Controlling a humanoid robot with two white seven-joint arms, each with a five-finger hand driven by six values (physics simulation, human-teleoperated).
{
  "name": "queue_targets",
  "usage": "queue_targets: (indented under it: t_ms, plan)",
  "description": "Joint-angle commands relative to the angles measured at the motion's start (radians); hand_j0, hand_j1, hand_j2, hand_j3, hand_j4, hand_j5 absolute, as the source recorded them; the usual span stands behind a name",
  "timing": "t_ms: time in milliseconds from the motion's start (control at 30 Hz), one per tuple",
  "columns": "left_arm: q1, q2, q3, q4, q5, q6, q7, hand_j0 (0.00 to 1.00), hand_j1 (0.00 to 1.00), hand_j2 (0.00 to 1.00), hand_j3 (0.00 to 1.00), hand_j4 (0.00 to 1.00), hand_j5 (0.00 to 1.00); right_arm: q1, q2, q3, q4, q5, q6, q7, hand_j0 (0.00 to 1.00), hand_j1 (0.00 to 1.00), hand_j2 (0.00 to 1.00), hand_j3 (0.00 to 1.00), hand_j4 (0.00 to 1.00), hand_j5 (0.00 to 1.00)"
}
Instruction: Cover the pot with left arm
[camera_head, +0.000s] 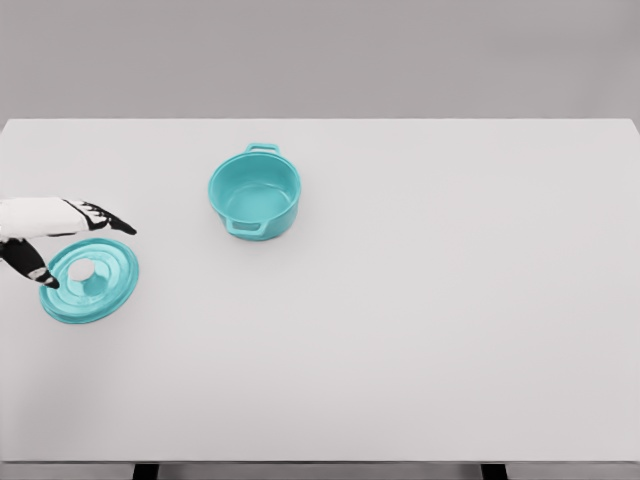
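A teal pot (255, 192) with two side handles stands uncovered on the white table, left of the middle and toward the back. Its round teal lid (92, 281) with a knob in the middle lies flat near the table's left edge. My left hand (78, 247) comes in from the left edge and hovers over the lid's upper left rim. Its fingers (108, 220) are spread and hold nothing; the thumb points down at the lid's left rim. The pot is well to the right of the hand.
The white table (420, 320) stretches wide to the right and front of the pot and lid. Its left edge runs close to the lid.
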Motion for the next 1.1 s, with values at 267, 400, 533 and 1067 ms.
queue_targets:
  t_ms: [267,400,533,1067]
  plan:
    - [-0.037,-0.026,-0.044,-0.009,0.068,0.225,-0.048,1.0,1.0,1.0,1.0,1.0,1.0,0.0,0.0,0.001,0.0,0.0,0.0,0.0,1.0,1.0,1.0,1.0,1.0,1.0]
    - [-0.058,0.026,-0.044,-0.065,-0.012,0.167,-0.048,1.0,1.0,1.0,1.0,1.0,1.0,0.0,0.0,0.0,0.0,0.0,0.0,0.0,1.0,1.0,1.0,1.0,1.0,1.0]
    - [-0.074,0.057,-0.044,-0.092,-0.136,0.038,-0.048,1.0,1.0,1.0,1.0,1.0,1.0,0.0,0.0,0.0,0.0,0.0,0.0,0.0,1.0,1.0,1.0,1.0,1.0,1.0]
    - [-0.051,0.057,-0.059,-0.103,-0.131,0.046,-0.048,0.77,0.77,0.77,0.77,0.77,0.77,0.0,0.0,0.0,0.0,0.0,0.0,0.0,1.0,1.0,1.0,1.0,1.0,1.0]
